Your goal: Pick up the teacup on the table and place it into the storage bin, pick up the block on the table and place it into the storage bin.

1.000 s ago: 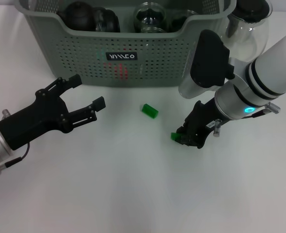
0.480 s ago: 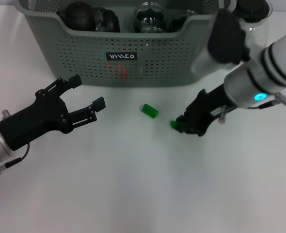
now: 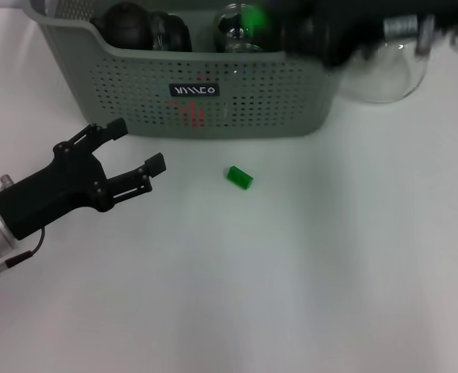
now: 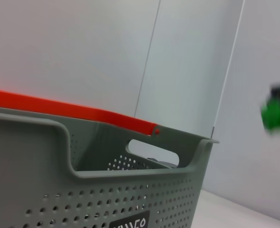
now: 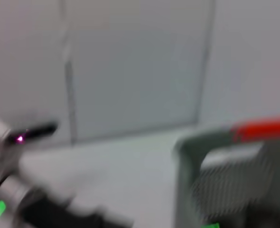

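The right gripper (image 3: 279, 19) is hanging over the storage bin (image 3: 237, 89), clamping a green block (image 3: 254, 15); releasing it looks next. The left gripper (image 3: 132, 148), gaping wide, is idling beside another block (image 3: 239, 177).

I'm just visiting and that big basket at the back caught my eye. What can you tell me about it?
The storage bin is a large grey-green plastic basket with perforated sides, cut-out handles and a small black label with white lettering on its front wall. It stands upright at the far edge of the white table. Inside are dark teaware and glassware. A clear glass pitcher stands beside its right end. The right gripper holds a green block over its rim.
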Robot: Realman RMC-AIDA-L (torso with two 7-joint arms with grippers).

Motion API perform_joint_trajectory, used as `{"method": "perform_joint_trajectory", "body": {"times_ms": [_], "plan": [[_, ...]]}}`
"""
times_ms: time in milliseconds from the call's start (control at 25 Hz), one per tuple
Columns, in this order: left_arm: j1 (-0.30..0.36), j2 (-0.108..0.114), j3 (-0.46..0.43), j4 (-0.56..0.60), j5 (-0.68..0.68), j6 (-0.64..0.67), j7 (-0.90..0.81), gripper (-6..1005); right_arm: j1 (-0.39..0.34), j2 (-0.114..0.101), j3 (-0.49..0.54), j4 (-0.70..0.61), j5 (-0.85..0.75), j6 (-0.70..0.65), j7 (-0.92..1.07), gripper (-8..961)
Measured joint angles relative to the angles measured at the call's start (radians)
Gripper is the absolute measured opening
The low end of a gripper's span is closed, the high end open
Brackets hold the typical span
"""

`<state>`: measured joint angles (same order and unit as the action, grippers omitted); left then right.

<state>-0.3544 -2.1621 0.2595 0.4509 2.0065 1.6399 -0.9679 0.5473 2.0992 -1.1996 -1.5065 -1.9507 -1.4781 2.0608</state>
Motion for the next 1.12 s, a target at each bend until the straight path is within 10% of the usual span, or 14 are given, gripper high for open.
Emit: {"method": "perform_joint_trajectory", "body": {"times_ms": [320,720,1120], "plan": [[-0.009,0.002,-0.005,0.0,0.0,0.0,0.0,949,0.171,0.0,-0.118,0.15,-0.068,0.433,0.064,152],[-0.011,0.001,-0.005,0.0,0.0,0.005,0.0,948,0.69,-0.006,-0.074,1.05,-0.307,0.816,0.142,151],[-0.008,-0.001,-0.005,0.0,0.0,0.002,0.0,948,0.627,-0.002,-0.073,0.984,-0.316,0.817,0.158,234]]}}
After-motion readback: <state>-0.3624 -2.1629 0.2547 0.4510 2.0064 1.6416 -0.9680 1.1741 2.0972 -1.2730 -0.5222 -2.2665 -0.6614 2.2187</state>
